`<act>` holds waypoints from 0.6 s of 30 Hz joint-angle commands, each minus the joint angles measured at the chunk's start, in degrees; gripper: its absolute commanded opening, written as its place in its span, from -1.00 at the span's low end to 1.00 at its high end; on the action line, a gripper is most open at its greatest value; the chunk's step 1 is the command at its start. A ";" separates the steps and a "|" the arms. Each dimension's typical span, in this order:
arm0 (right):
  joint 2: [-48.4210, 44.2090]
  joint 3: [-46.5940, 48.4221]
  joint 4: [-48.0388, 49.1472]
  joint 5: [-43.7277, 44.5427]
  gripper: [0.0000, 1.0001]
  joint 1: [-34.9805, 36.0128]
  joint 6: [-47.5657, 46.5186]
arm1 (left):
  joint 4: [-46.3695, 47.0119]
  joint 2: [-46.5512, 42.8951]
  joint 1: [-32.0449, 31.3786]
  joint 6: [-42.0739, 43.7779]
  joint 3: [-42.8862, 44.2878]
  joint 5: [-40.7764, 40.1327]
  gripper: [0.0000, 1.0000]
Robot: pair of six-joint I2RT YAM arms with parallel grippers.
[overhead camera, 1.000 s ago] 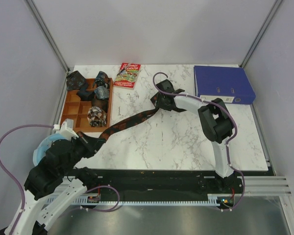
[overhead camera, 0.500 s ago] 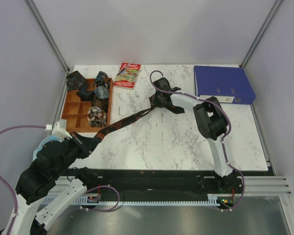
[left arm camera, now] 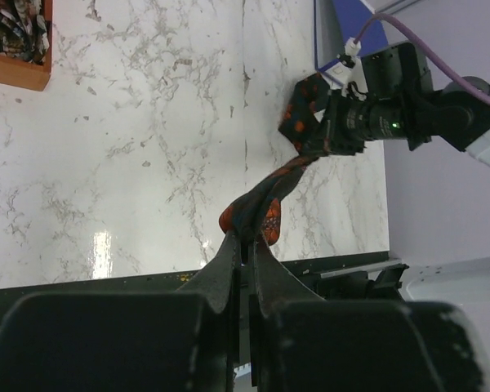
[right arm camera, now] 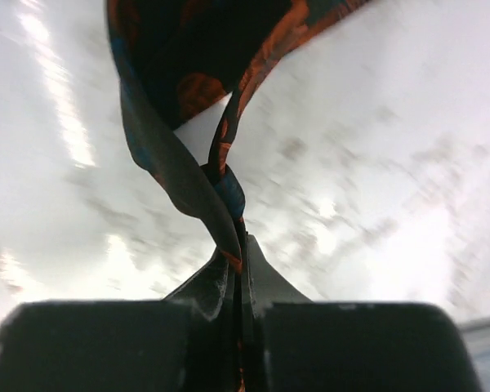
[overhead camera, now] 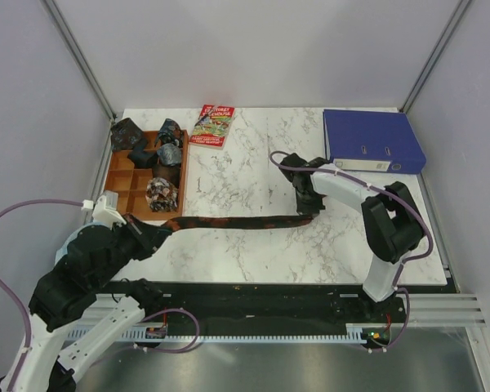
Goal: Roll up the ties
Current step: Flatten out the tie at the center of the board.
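Your one long tie (overhead camera: 237, 220), black with orange-red blotches, runs in a nearly straight band across the near half of the worktop (overhead camera: 253, 163), pinched in two places. The left jaws are closed tight on its near-left end, and the right jaws are closed tight short of the other end, right of the worktop's middle. Held this way it looks drawn taut between the jaws, probably to take up slack before rolling. Both wrist views show a twist in the cloth just past the jaws, which you would likely want flattened first. In and beside the wooden tray (overhead camera: 114, 192) at the far left I count about six small dark bundles (overhead camera: 170, 153); they crowd together, so I cannot be sure. Farther back lie one booklet (overhead camera: 214, 125) and one blue binder (overhead camera: 374, 139).
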 commanded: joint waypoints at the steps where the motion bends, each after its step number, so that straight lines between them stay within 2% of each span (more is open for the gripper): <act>1: -4.65 -4.14 -15.52 14.60 -0.88 -1.05 -1.36 | 2.92 2.38 -0.15 -0.37 -5.38 1.49 -0.97; 3: -4.49 -4.24 -15.79 15.93 -0.85 -1.58 -0.22 | 3.27 3.35 -0.15 -1.60 -8.39 3.16 -0.96; 6: 1.64 0.49 -16.48 16.38 -0.74 -1.49 -1.70 | 4.33 3.97 -0.15 -1.87 -13.58 3.69 -0.96; 7: 6.36 2.60 -17.18 16.99 -0.73 -1.58 -2.14 | 5.12 3.71 -0.06 -1.86 -15.76 3.52 -0.97; 9: 10.96 10.06 -19.38 18.84 -0.72 -0.79 -3.72 | 5.65 2.66 -0.15 -2.31 -16.66 3.34 -0.97; 12: 18.61 20.00 -21.85 19.54 -0.56 0.35 -6.35 | 4.42 2.91 -0.15 -2.92 -16.05 1.85 -0.96; 14: 24.67 27.38 -24.38 20.15 -0.01 1.23 -7.51 | 3.63 3.62 -0.15 -4.14 -16.05 1.59 -0.97; 16: 30.46 35.26 -26.50 23.57 0.33 2.90 -8.30 | 3.28 3.53 -0.15 -5.29 -17.01 1.76 -0.96; 18: 32.42 39.43 -26.25 22.20 0.46 3.86 -9.26 | 3.28 2.48 -0.15 -7.04 -17.80 1.93 -0.96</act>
